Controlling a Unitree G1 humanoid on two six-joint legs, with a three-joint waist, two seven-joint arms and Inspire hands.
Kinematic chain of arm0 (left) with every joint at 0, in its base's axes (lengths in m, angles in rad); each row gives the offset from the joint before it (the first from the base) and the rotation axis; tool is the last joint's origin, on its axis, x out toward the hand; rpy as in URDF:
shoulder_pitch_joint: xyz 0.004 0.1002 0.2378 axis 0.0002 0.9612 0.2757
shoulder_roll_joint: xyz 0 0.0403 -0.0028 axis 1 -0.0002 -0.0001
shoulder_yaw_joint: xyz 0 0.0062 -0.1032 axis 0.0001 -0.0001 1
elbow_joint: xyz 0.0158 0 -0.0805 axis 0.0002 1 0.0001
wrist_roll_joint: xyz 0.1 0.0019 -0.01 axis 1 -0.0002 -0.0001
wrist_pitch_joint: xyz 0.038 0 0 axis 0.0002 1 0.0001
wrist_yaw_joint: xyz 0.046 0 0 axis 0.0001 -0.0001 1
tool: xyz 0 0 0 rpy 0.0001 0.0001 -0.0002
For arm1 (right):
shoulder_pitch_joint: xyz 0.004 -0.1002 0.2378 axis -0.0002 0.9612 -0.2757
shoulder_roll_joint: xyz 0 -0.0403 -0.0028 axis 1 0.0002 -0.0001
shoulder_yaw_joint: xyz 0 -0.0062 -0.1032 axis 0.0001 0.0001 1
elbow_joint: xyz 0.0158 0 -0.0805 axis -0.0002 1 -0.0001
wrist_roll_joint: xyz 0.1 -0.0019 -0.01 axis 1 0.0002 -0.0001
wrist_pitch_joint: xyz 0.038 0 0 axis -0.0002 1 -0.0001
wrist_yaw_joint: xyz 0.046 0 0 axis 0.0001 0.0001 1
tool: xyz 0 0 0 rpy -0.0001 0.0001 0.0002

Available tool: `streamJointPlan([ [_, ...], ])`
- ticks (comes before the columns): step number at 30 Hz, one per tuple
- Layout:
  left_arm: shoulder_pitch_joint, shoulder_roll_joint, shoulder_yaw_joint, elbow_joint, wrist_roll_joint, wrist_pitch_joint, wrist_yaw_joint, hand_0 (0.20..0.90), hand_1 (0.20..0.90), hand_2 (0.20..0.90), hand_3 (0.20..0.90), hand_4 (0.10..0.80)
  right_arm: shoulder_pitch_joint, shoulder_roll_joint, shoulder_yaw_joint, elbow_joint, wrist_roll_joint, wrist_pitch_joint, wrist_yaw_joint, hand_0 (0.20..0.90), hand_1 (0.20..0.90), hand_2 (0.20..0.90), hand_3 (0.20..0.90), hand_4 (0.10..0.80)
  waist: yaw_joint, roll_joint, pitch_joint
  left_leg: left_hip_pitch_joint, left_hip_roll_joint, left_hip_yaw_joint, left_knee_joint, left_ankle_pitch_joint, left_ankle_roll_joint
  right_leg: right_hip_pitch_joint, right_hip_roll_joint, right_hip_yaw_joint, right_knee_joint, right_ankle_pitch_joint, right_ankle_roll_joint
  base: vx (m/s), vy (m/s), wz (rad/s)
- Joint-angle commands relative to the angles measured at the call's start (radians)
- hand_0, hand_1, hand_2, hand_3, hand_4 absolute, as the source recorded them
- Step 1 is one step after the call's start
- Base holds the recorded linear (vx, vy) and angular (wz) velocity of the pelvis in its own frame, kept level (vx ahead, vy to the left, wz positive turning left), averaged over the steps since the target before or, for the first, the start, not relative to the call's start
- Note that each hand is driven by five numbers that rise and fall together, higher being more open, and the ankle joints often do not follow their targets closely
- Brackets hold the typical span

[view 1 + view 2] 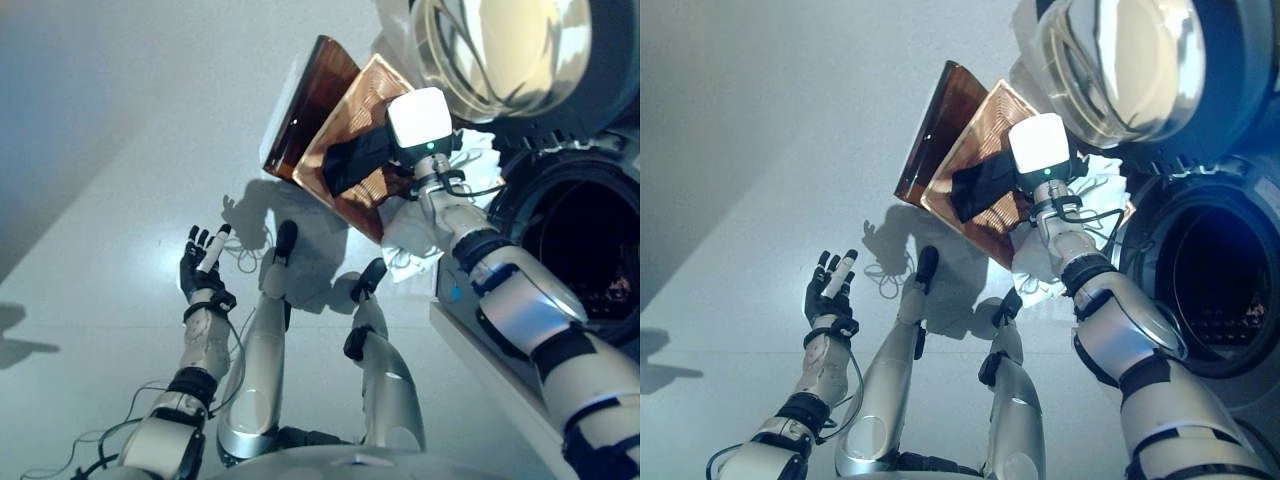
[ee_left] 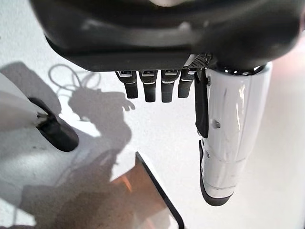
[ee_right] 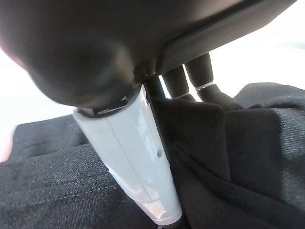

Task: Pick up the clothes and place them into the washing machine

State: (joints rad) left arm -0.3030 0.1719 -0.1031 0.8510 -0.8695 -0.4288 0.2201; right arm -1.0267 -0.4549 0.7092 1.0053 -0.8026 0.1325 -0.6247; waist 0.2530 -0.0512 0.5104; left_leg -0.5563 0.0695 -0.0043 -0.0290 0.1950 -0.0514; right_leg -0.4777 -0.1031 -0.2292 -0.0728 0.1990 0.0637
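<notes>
A brown see-through basket (image 1: pixel 305 105) stands on the floor beside the washing machine (image 1: pixel 580 250), whose round glass door (image 1: pixel 500 50) is swung open. Dark clothes (image 3: pixel 248 143) lie in the basket. My right hand (image 1: pixel 372 150) reaches into the basket and grips the dark clothes, with its white-covered thumb (image 3: pixel 138 157) lying across the fabric. My left hand (image 1: pixel 205 262) hangs open over the bare floor at the lower left, holding nothing. A white cloth (image 1: pixel 415 240) lies crumpled between the basket and the machine's front.
The machine's white front edge (image 1: pixel 480 360) runs along the right side under my right arm. A corner of the basket (image 2: pixel 157 195) shows in the left wrist view. Pale floor (image 1: pixel 120 150) spreads to the left.
</notes>
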Motion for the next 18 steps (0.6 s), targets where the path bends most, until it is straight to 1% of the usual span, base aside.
streamJointPlan([
  [1, 0.035, 0.007, 0.027, 0.047, 0.047, -0.029, 0.031, 0.900, 0.900, 0.900, 0.900, 0.800, -0.014, -0.036, -0.034, -0.119, 0.047, -0.013, -0.111, 0.200, 0.200, 0.200, 0.200, 0.300, -0.022, 0.019, -0.099, 0.040, -0.036, 0.014, -0.058, -0.040, -0.049, 0.067, -0.020, 0.002, 0.067, -0.022, 0.074, 0.077, 0.024, -0.22],
  [3, 0.037, 0.003, 0.043, 0.079, 0.061, -0.020, 0.033, 0.900, 0.900, 0.900, 0.900, 0.800, 0.034, -0.029, -0.066, -0.173, 0.074, -0.041, -0.109, 0.200, 0.200, 0.200, 0.200, 0.300, -0.030, 0.019, -0.113, 0.066, -0.033, 0.023, -0.058, -0.048, -0.046, 0.082, -0.020, 0.011, 0.071, -0.027, 0.073, 0.068, 0.021, -0.17],
  [6, 0.037, -0.001, 0.070, 0.117, 0.080, -0.011, 0.042, 0.900, 0.900, 0.900, 0.900, 0.800, 0.119, -0.004, -0.132, -0.278, 0.156, -0.109, -0.113, 0.200, 0.200, 0.200, 0.200, 0.300, -0.045, 0.023, -0.130, 0.101, -0.034, 0.037, -0.058, -0.057, -0.040, 0.106, -0.021, 0.026, 0.078, -0.039, 0.073, 0.051, 0.022, -0.21],
  [10, 0.039, -0.009, 0.091, 0.161, 0.107, -0.001, 0.057, 0.900, 0.900, 0.900, 0.900, 0.800, 0.221, 0.059, -0.222, -0.408, 0.355, -0.239, -0.103, 0.200, 0.200, 0.200, 0.200, 0.300, -0.063, 0.033, -0.152, 0.142, -0.036, 0.056, -0.058, -0.070, -0.031, 0.126, -0.026, 0.045, 0.092, -0.051, 0.073, 0.048, 0.029, -0.15],
  [14, 0.044, -0.017, 0.101, 0.196, 0.127, 0.019, 0.065, 0.900, 0.900, 0.900, 0.900, 0.800, 0.330, 0.153, -0.307, -0.490, 0.719, -0.403, -0.036, 0.200, 0.200, 0.200, 0.200, 0.300, -0.076, 0.049, -0.162, 0.171, -0.039, 0.077, -0.058, -0.076, -0.024, 0.138, -0.029, 0.062, 0.095, -0.057, 0.072, 0.029, 0.014, -0.11],
  [16, 0.044, -0.022, 0.105, 0.217, 0.133, 0.031, 0.064, 0.900, 0.900, 0.900, 0.900, 0.800, 0.392, 0.205, -0.332, -0.508, 0.940, -0.487, 0.037, 0.200, 0.200, 0.200, 0.200, 0.300, -0.080, 0.060, -0.166, 0.180, -0.042, 0.085, -0.058, -0.078, -0.022, 0.142, -0.030, 0.069, 0.093, -0.058, 0.072, 0.019, 0.010, -0.13],
  [18, 0.051, -0.030, 0.098, 0.215, 0.131, 0.037, 0.060, 0.900, 0.900, 0.900, 0.900, 0.800, 0.456, 0.251, -0.336, -0.528, 1.154, -0.543, 0.124, 0.200, 0.200, 0.200, 0.200, 0.300, -0.085, 0.071, -0.171, 0.185, -0.043, 0.094, -0.058, -0.081, -0.020, 0.142, -0.033, 0.074, 0.089, -0.056, 0.072, 0.005, 0.001, -0.06],
])
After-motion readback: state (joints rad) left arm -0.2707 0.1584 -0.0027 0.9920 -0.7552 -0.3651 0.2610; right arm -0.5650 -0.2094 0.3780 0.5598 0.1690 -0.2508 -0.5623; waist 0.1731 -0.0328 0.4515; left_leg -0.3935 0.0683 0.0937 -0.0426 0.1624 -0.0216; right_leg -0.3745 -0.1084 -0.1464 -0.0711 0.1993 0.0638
